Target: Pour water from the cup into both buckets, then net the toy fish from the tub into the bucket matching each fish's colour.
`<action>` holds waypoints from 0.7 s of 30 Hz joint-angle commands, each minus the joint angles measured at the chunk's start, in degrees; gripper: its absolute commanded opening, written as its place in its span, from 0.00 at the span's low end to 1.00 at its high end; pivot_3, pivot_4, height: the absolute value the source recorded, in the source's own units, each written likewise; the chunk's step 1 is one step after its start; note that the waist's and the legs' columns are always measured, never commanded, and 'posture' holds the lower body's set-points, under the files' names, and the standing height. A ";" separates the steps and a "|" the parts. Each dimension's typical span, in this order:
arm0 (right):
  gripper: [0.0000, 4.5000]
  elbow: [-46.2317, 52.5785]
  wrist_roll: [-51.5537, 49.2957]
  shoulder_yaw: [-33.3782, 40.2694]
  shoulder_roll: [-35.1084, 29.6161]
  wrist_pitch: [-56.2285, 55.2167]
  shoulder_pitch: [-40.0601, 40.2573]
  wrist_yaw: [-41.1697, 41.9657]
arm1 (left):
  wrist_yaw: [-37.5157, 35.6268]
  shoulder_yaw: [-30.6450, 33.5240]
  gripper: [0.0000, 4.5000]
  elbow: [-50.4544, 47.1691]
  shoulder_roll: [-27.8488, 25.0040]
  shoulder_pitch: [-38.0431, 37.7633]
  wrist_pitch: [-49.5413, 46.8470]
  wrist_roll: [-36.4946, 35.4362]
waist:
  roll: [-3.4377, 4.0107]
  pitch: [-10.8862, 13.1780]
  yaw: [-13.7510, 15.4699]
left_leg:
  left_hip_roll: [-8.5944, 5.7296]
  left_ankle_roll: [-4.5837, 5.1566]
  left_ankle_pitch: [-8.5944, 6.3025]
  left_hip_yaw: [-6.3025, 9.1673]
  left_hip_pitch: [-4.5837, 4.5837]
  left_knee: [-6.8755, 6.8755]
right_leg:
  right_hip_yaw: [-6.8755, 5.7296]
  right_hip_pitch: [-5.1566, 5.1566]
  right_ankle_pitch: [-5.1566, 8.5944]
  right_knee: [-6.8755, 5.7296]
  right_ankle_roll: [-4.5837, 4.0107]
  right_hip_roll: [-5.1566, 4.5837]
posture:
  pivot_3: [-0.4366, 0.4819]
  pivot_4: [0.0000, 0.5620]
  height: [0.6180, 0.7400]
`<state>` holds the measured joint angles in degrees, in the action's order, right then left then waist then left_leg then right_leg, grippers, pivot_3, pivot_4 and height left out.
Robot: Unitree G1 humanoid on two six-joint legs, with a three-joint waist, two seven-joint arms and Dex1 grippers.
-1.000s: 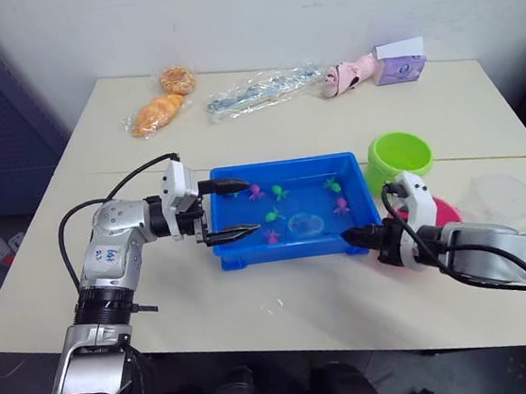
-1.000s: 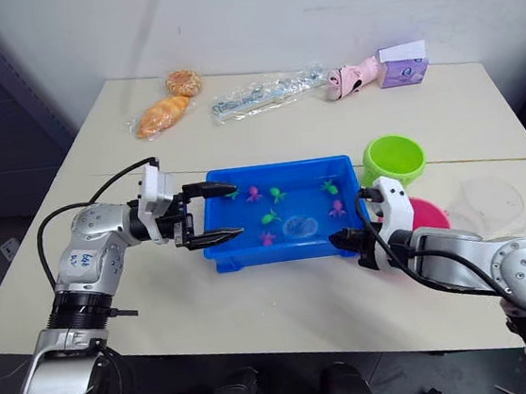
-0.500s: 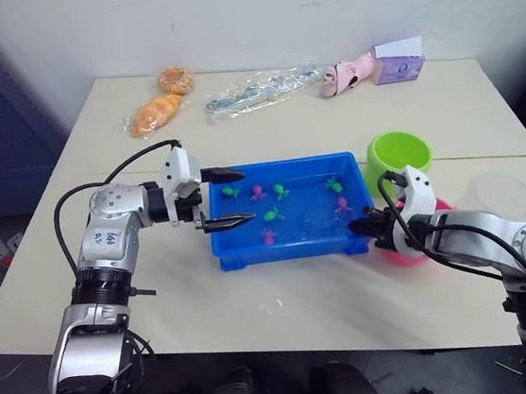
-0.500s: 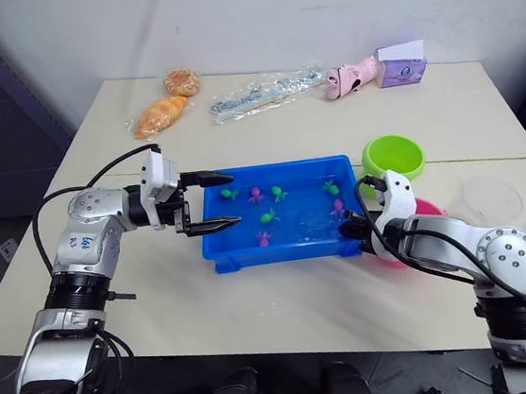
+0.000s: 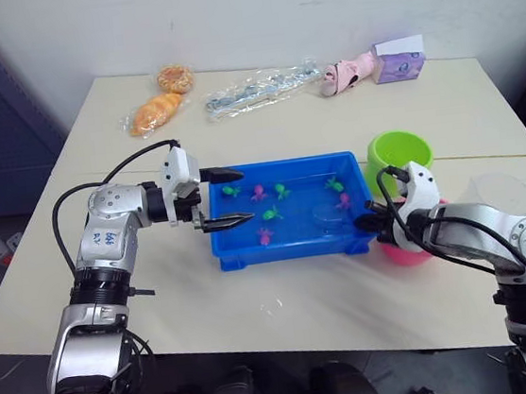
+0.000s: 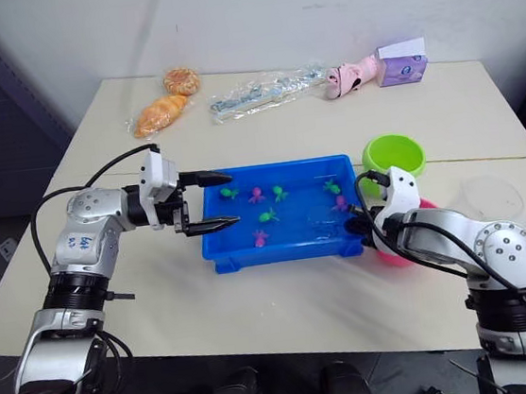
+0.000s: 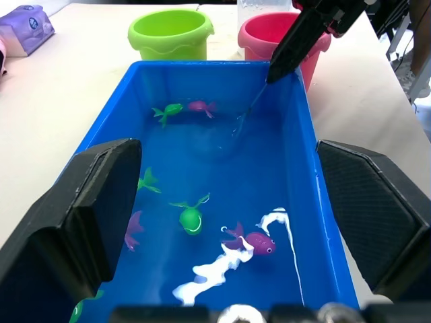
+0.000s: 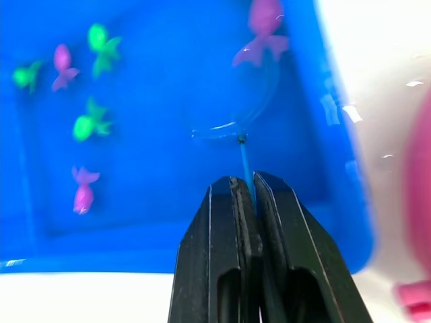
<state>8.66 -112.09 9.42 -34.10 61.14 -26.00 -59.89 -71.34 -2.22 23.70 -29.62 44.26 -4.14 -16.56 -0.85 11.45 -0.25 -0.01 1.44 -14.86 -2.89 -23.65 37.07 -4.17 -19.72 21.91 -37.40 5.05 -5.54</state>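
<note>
1. Net [image 8: 236, 114] has come from near the tub's [image 5: 288, 247] middle to sit by a pink fish [image 8: 264, 23] at the right end: a catch looks close.
2. Right gripper [image 8: 246, 195], clenched on the net's handle, reaches in over the right wall beside the pink bucket [image 7: 279, 33].
3. Left gripper [image 5: 222, 200] hovers spread at the tub's left rim, grasping nothing.

A cream surface [image 5: 284, 299] carries the blue tub [image 5: 292, 243], which lies between the left fingers [image 5: 227, 174] and right fingers [image 5: 366, 224]. Beyond the right fingers stand the green bucket [image 5: 399, 158] and pink bucket [image 5: 410, 252], then the cup [image 5: 501, 196]. Well beyond lie bread [image 5: 156, 112], a clear packet [image 5: 260, 89] and a purple pack [image 5: 398, 64].
</note>
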 commanded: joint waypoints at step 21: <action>0.00 8.44 -0.91 -3.91 -13.05 -1.46 1.20 2.34 | 0.18 0.43 0.99 -2.72 0.40 -0.52 0.23 -0.84 | 0.00 0.00 0.18 | -0.04 0.05 0.06 0.07 -0.60 0.06 | -0.12 -0.47 -0.03 -0.04 0.04 -0.02 | 0.48 0.27 1.00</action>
<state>15.35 -112.76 4.97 -45.12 61.00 -25.08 -58.10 -70.84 -2.22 22.70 -29.29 43.74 -4.38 -16.59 -0.85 11.45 -0.08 -0.05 1.48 -14.80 -2.82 -24.25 37.14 -4.29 -20.19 21.88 -37.44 5.09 -5.56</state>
